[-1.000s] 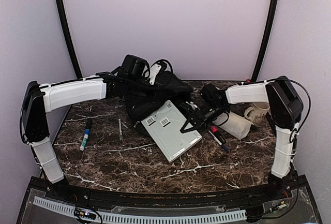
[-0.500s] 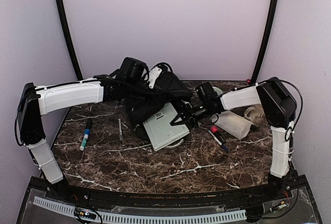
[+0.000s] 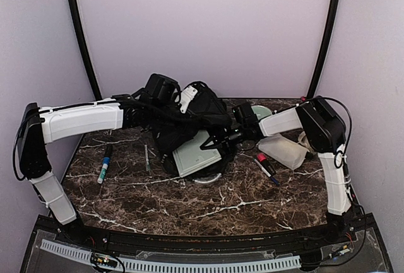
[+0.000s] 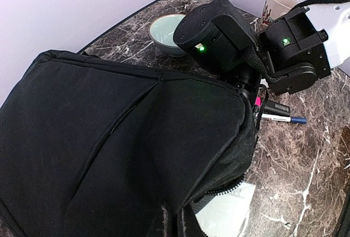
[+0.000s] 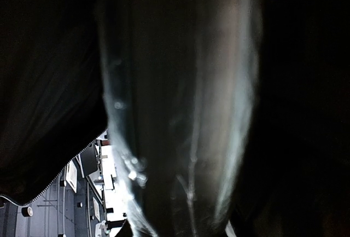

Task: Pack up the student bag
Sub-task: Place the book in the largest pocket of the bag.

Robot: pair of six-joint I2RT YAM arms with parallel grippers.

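The right gripper (image 3: 222,139) is clamped on the near right edge of a pale grey slab (image 3: 197,152), a flat, laptop-like thing with barcode labels. From the right wrist view the slab runs straight away from the fingers into darkness, black fabric closing in on both sides and a zipper edge at lower left. The student bag (image 3: 189,118) lies left of and beyond that gripper, at the back middle of the marble table (image 3: 252,197), its mouth facing the right arm. The slab's long axis points from the gripper into that mouth, so the coming push looks like a straight slide along the axis, leftward and away. The right arm is the nearer one to the slab.

The left gripper (image 3: 180,96) is closed tight at the bag's raised top; its fingertips show at the bottom of the left wrist view, and it appears to pinch the fabric and tent the opening.

A second ago the slab lay almost wholly in the open, slanting across the table, with the right gripper farther right beside the translucent pouch (image 3: 287,150). Now roughly half of it is under the flap and the right arm has reached leftward. The left arm has barely shifted.
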